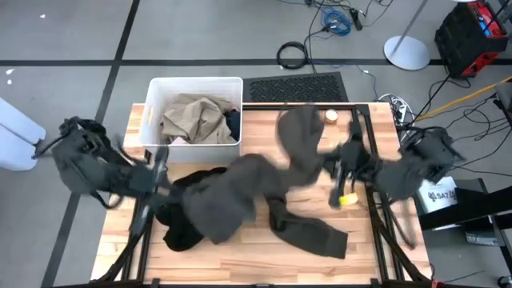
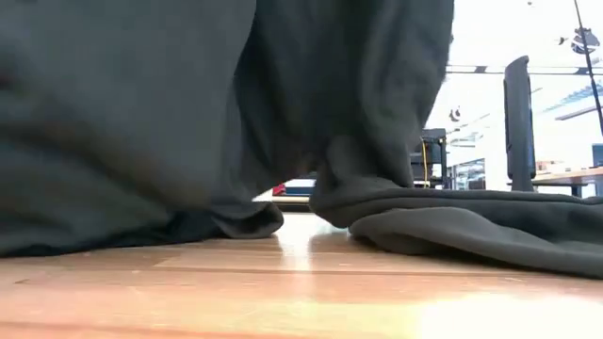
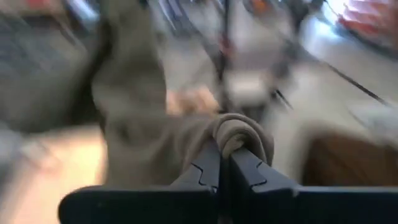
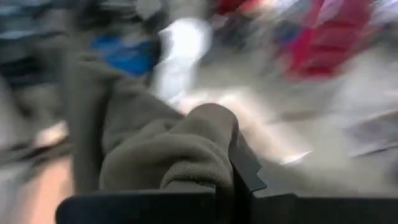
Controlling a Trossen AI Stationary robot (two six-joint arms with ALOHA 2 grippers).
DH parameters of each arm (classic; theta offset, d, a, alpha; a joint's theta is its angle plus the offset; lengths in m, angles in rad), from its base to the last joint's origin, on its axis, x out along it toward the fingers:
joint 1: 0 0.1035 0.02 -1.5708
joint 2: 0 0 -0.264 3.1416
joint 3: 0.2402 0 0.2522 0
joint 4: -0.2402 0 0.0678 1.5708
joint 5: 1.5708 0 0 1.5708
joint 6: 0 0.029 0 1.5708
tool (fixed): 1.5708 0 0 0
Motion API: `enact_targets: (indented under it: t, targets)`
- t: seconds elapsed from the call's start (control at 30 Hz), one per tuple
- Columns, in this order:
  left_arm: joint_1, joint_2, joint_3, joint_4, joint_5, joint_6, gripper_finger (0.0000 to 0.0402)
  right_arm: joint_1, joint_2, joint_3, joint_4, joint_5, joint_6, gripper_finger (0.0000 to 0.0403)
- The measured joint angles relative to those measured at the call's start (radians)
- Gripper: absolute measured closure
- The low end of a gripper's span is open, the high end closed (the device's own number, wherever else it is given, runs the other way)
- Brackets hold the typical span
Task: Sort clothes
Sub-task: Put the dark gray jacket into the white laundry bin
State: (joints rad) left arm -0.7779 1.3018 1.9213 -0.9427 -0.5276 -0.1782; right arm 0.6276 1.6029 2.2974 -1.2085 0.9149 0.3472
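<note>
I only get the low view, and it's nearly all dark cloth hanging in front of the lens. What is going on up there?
Observer: From above, both arms hold one large olive-brown garment stretched across the table.
Operator: Is each claw really gripping it?
Observer: Yes. The left claw is closed on a bunched fold, and the right claw is closed on another fold.
Operator: Anything else on the table?
Observer: A black garment lies under the left end, and a white bin at the far left corner holds a tan-beige garment.
</note>
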Motion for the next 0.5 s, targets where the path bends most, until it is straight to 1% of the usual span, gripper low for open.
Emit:
enact_targets:
  t: [0.03,0.07,0.13,0.17,0.23,0.3,0.33,0.47,0.5]
  targets:
    - [-0.011,0.007,-0.01,-0.089,0.073,-0.101,0.0393,0.009,0.014,0.0,-0.079,-0.072,0.092,0.0403]
    - [-0.023,0.016,-0.029,-0.176,0.133,-0.2,0.0393,0.02,0.036,0.0,-0.167,-0.119,0.185,0.0403]
    - [-0.057,0.038,-0.088,-0.295,0.217,-0.374,0.0393,0.052,0.09,-0.016,-0.354,-0.165,0.374,0.0403]
    - [-0.077,0.05,-0.124,-0.325,0.244,-0.446,0.0393,0.068,0.121,-0.043,-0.381,-0.179,0.458,0.0403]
    - [-0.109,0.075,-0.21,-0.353,0.304,-0.553,0.0393,0.091,0.148,-0.141,-0.302,-0.232,0.466,0.0403]
    - [-0.127,0.09,-0.294,-0.346,0.367,-0.604,0.0393,0.106,0.178,-0.223,-0.18,-0.265,0.456,0.0403]
    - [-0.135,0.097,-0.334,-0.344,0.396,-0.619,0.0393,0.106,0.197,-0.261,-0.147,-0.273,0.459,0.0403]
    - [-0.15,0.153,-0.486,-0.337,0.505,-0.652,0.0393,0.083,0.299,-0.405,-0.123,-0.332,0.531,0.0403]
    - [-0.149,0.166,-0.514,-0.334,0.505,-0.652,0.0393,0.073,0.318,-0.437,-0.128,-0.359,0.546,0.0403]
